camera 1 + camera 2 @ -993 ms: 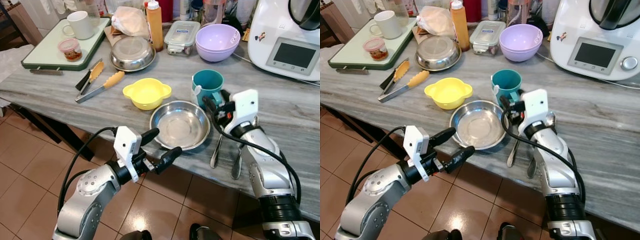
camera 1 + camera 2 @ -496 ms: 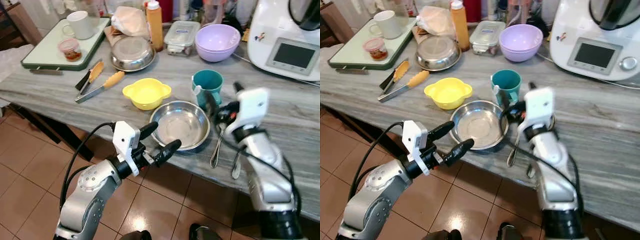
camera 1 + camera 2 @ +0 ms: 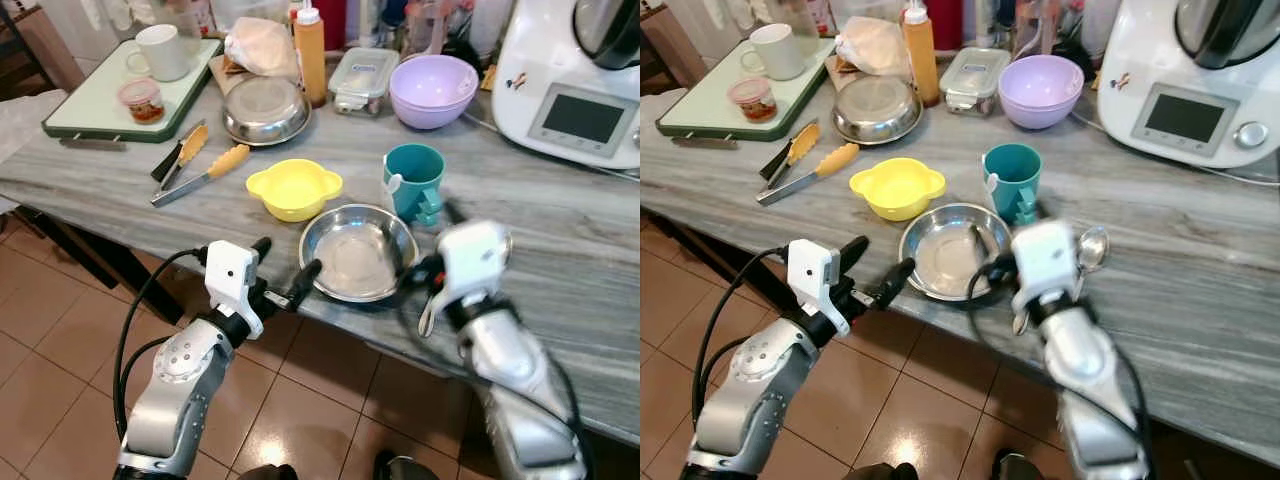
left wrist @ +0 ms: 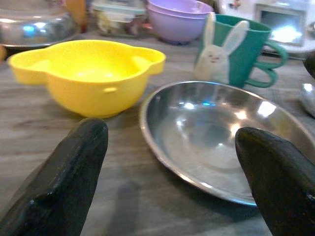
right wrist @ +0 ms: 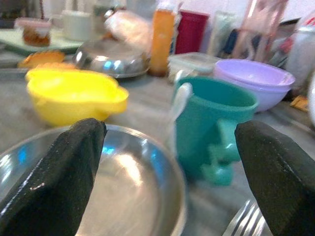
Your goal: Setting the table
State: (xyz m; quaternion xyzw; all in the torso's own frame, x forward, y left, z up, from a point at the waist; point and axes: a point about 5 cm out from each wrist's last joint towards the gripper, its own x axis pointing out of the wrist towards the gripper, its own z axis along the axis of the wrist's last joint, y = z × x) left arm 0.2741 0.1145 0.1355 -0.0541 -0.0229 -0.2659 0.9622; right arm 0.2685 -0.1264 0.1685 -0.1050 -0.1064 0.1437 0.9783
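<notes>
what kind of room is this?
Most likely a home kitchen: a grey marbled countertop crowded with a white cooking machine with a screen, a lilac plastic bowl and an orange squeeze bottle.

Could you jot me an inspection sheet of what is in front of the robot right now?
Surface: grey streaked table.
Job's things: steel bowl near the front edge; yellow bowl and teal mug behind it; spoon to its right.
Clutter: tongs, purple bowls, sauce bottle, green tray holding a white mug.
Grippers: left gripper open before the table edge; right gripper open, facing steel bowl and teal mug.
Cables: black cable looping along the left arm.
Surroundings: tiled floor.
</notes>
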